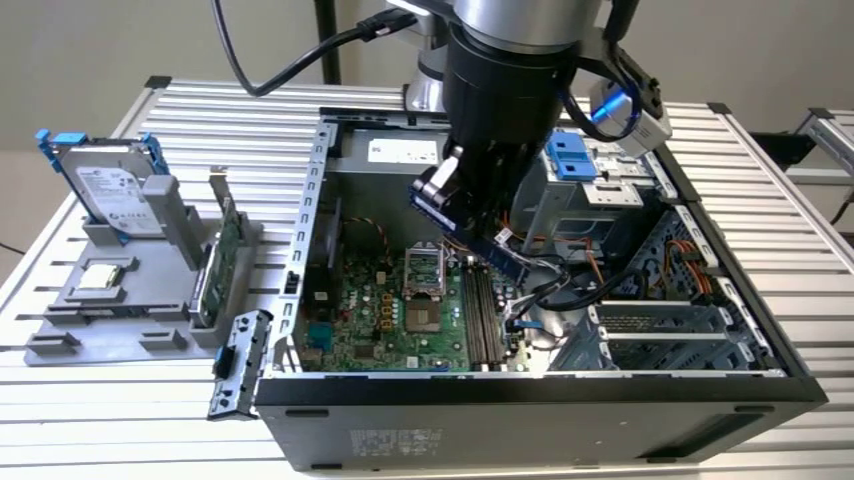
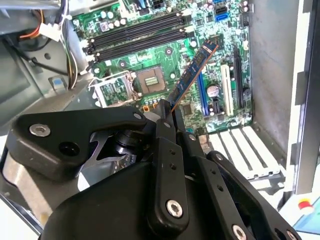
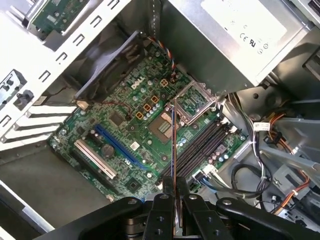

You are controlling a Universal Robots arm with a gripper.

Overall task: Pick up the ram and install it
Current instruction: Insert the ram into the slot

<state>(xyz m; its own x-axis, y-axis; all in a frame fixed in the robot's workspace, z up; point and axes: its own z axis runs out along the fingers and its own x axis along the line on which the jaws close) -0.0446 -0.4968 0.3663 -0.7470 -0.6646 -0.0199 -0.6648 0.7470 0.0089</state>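
The work surface was a slatted aluminium bench [image 1: 134, 420] against a plain pale wall. An open computer case [image 1: 534, 410] lay on its side on the bench, with the motherboard [image 1: 374, 310] exposed at its floor. The robot arm [image 1: 514, 70] reached down into the case from above. On the exterior view's left, a grey fixture [image 1: 94, 320] carried a silver hard drive [image 1: 114, 190] with blue rails and a green card [image 1: 220, 265] standing on edge.

The claw [image 1: 447, 195] was clamped on the ram [image 1: 487, 245]. In both wrist views the fingers pressed against the two flat faces of the stick at one end, and the rest of the stick projected beyond the fingertips, seen edge-on in the first.

The ram hung above the motherboard, tilted in the exterior view, near the empty memory slots [image 1: 483, 315] but apart from them. It was not yet seated.

Handling assessment: the ram appeared light, thin and stiff, with little tolerance for bending or twisting. Its chips and contact edge were judged fragile. The flat faces near one end offered the soundest purchase, leaving the contact edge free. Smooth board faces could slip under a light clamp.
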